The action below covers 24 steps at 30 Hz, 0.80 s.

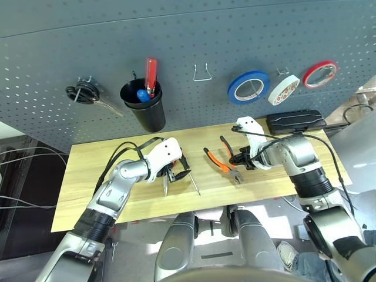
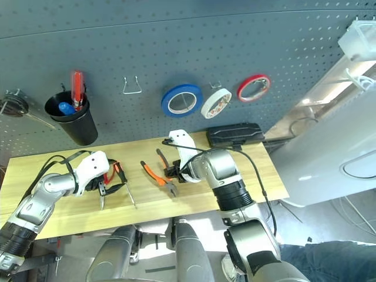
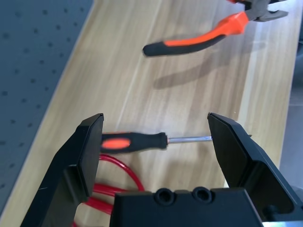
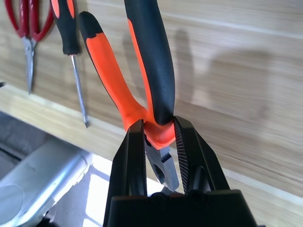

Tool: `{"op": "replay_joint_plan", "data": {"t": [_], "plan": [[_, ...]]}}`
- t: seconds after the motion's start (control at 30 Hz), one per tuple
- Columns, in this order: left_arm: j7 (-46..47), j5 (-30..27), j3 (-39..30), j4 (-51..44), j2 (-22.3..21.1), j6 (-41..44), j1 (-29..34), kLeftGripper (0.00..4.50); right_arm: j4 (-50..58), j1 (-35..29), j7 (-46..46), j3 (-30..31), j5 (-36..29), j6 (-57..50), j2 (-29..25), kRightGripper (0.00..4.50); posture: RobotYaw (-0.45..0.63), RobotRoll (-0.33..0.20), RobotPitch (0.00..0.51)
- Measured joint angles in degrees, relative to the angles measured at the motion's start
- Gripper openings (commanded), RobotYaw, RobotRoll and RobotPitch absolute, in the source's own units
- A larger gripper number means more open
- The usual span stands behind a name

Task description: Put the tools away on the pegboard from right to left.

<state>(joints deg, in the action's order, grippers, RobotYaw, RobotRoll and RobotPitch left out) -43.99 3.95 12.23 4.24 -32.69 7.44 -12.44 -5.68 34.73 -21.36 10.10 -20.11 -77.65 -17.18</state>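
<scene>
1. Head cam: I'm holding the right gripper (image 1: 239, 160) pinched on the pliers (image 1: 222, 161) near the pivot, so the handles can go over the empty wire hook (image 1: 202, 73). The whitish tape roll (image 1: 284, 89) is already hanging on the pegboard (image 1: 188, 35).
2. Left wrist cam: I'm keeping the left gripper (image 3: 156, 137) spread wide, straddling the screwdriver (image 3: 137, 142) and hovering over the scissors (image 3: 118, 182), staging the later picks.
3. Right wrist cam: the jaws are clamping the pliers' joint.
4. The wooden tabletop (image 1: 94, 170) is sitting flush under the board; cables are trailing off its left edge.
</scene>
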Motion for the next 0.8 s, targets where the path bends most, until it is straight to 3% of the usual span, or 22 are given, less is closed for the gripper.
{"op": "replay_joint_plan", "data": {"t": [0.33, 0.63, 0.67, 0.8], "plan": [[1.11, 0.16, -0.04, 1.85, 1.17, -1.57, -2.29, 4.50, -15.51, 1.27, 3.33, -6.67, 2.49, 7.63, 3.35, 0.80, 0.05, 0.000, 0.230], [1.53, 0.50, 0.06, 2.48, 1.95, -1.88, -4.45, 4.50, -30.45, 5.49, 6.33, -9.16, 7.05, 18.65, 5.47, 0.79, 0.06, 0.000, 0.253], [1.51, 0.52, 0.08, 2.48, 1.95, -1.87, -4.42, 4.50, -30.93, 5.74, 6.28, -9.12, 7.31, 18.87, 5.46, 1.52, 0.06, 0.000, 0.253], [1.41, 0.57, 0.13, 2.11, 1.87, -1.40, -3.74, 4.50, -31.24, 6.17, 6.24, -6.87, 10.04, 16.22, 2.99, 2.82, 0.05, 0.000, 0.257]]}}
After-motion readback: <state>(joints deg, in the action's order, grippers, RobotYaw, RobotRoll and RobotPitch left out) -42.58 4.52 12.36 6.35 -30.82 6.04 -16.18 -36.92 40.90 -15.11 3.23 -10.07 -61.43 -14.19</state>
